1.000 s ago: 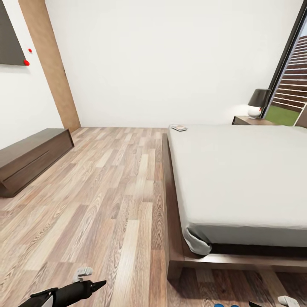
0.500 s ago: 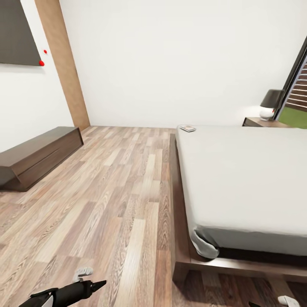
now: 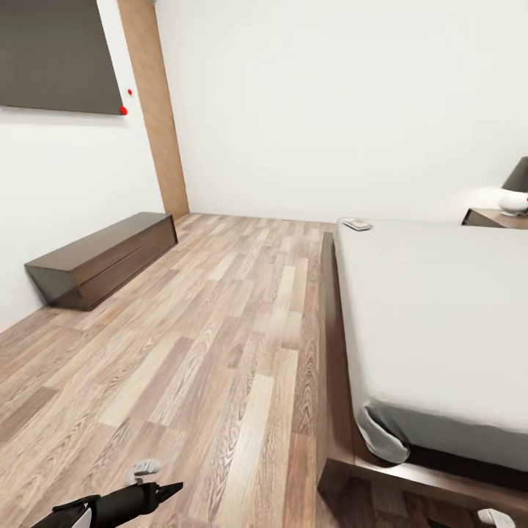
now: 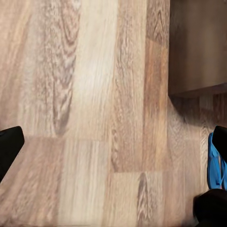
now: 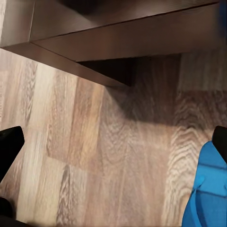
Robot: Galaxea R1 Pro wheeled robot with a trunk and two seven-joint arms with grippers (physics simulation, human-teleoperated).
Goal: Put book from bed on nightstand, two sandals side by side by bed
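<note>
The bed (image 3: 440,323), with its grey mattress and dark wooden frame, takes up the right of the head view. The book (image 3: 357,224) lies flat on its far left corner. Beyond the bed, at the right edge, stands a dark nightstand (image 3: 493,217). My left gripper (image 3: 165,490) hangs low over the wood floor at the bottom left. In the left wrist view that gripper (image 4: 113,142) is open over bare planks, with a blue sandal (image 4: 215,163) beside one finger. My right gripper (image 5: 113,142) is open too, near the bed frame's corner (image 5: 118,33), with a blue sandal (image 5: 208,189) at the picture's edge.
A long low dark bench (image 3: 103,257) stands against the left wall under a dark panel (image 3: 51,55). A wooden door frame (image 3: 158,110) is in the far corner. A lamp (image 3: 517,192) sits on the nightstand. Wide plank floor lies between bench and bed.
The camera has turned left: bed, book and bench have slid right in the picture and the window has left it. The arms hold the same pose.
</note>
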